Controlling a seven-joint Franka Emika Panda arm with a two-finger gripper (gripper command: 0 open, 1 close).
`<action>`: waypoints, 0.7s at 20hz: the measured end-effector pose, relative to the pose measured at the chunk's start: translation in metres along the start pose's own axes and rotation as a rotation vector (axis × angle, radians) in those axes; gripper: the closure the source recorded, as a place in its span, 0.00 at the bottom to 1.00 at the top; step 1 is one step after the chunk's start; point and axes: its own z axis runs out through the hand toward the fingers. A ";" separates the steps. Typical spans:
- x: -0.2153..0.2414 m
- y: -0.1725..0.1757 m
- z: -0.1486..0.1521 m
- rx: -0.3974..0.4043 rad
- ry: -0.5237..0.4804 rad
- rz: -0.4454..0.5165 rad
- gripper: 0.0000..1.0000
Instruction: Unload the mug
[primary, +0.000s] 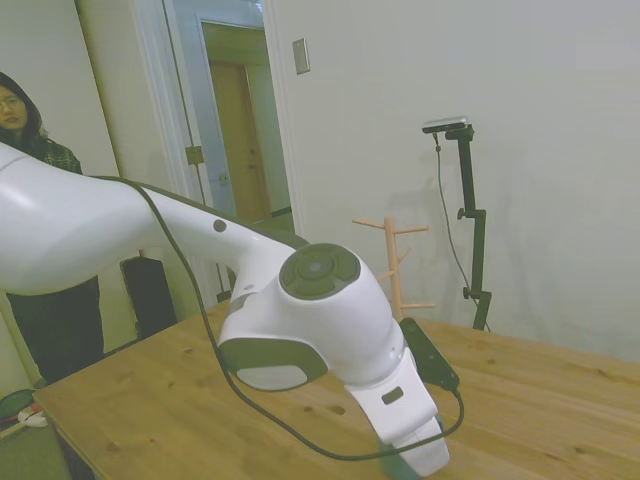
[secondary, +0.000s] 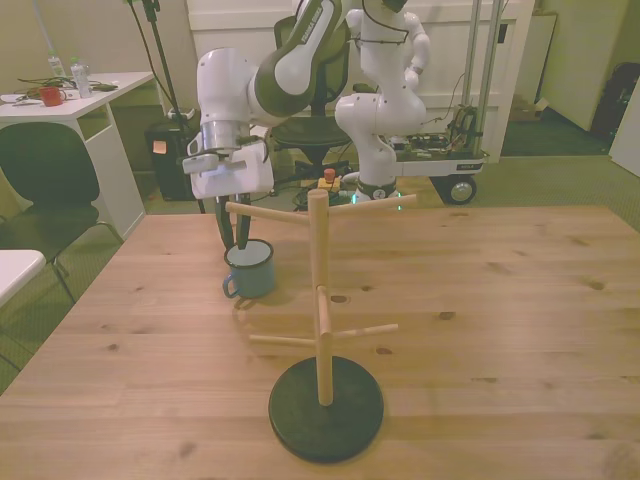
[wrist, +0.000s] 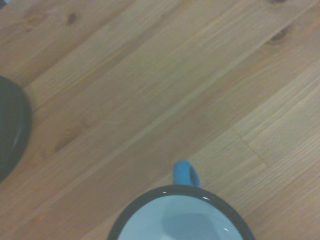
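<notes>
The blue enamel mug (secondary: 252, 272) stands upright on the wooden table (secondary: 480, 300), its loop handle toward the front view's left. My gripper (secondary: 235, 246) slants down over the mug's rim on the front view's left side. Its two dark fingers (secondary: 243, 232) are a little apart, straddling the rim. The wrist view looks down into the mug (wrist: 180, 217), showing its white inside, its dark rim and the blue handle (wrist: 186, 173). In the side view the arm (primary: 310, 320) hides most of the mug.
A wooden mug rack (secondary: 321, 300) with bare pegs stands on a dark round base (secondary: 326, 410) just to the front view's right of the mug; one upper peg (secondary: 265, 211) reaches out just in front of the gripper. A person (primary: 25, 130) stands beyond the table.
</notes>
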 end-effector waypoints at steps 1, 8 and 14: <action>-0.003 -0.005 -0.009 0.006 -0.005 -0.016 0.00; -0.064 -0.082 -0.061 0.037 -0.129 -0.189 0.00; -0.125 -0.134 -0.061 -0.068 -0.239 -0.353 0.00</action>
